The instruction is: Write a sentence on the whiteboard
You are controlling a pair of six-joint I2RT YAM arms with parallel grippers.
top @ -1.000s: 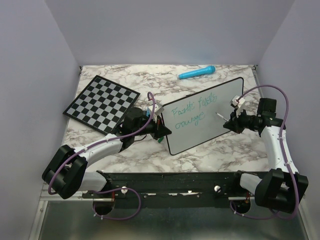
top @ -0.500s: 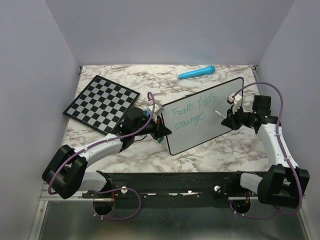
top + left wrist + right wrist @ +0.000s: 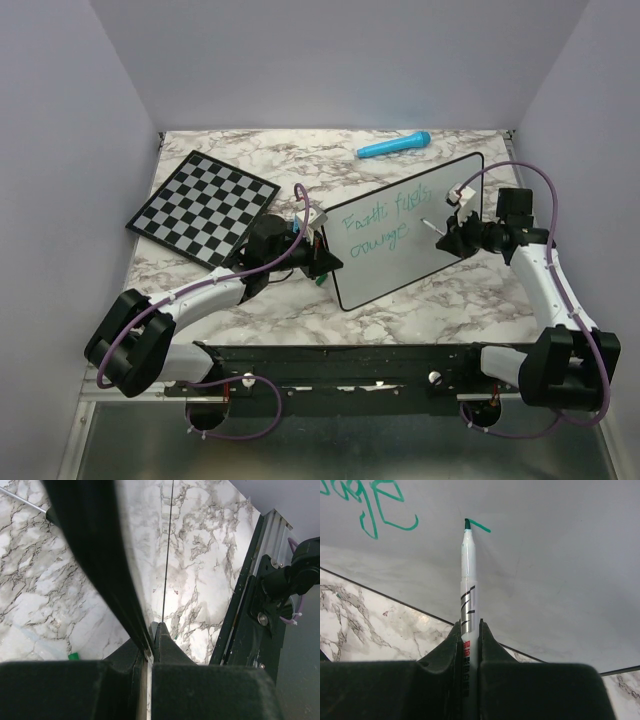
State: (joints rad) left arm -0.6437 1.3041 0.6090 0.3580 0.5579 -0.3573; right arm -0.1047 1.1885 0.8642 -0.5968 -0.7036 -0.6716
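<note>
The whiteboard (image 3: 400,272) lies slanted on the marble table, with the teal sentence (image 3: 385,226) on it in two lines. My left gripper (image 3: 322,262) is shut on the whiteboard's left edge; in the left wrist view the black frame (image 3: 90,545) runs edge-on into the gripper (image 3: 152,630). My right gripper (image 3: 452,238) is shut on a white marker (image 3: 468,570), gripped in the right gripper (image 3: 468,625). The marker's green tip touches the board at the start of a short fresh stroke (image 3: 481,528), right of the last written word (image 3: 380,505).
A black-and-white chessboard (image 3: 203,207) lies at the back left. A bright blue pen-like object (image 3: 393,146) rests near the back wall. A small green cap (image 3: 318,281) lies beside the left gripper. The black mounting rail (image 3: 340,365) runs along the near edge.
My right gripper has carried the marker up and to the left across the board, towards the end of the second line. The left arm has stayed still.
</note>
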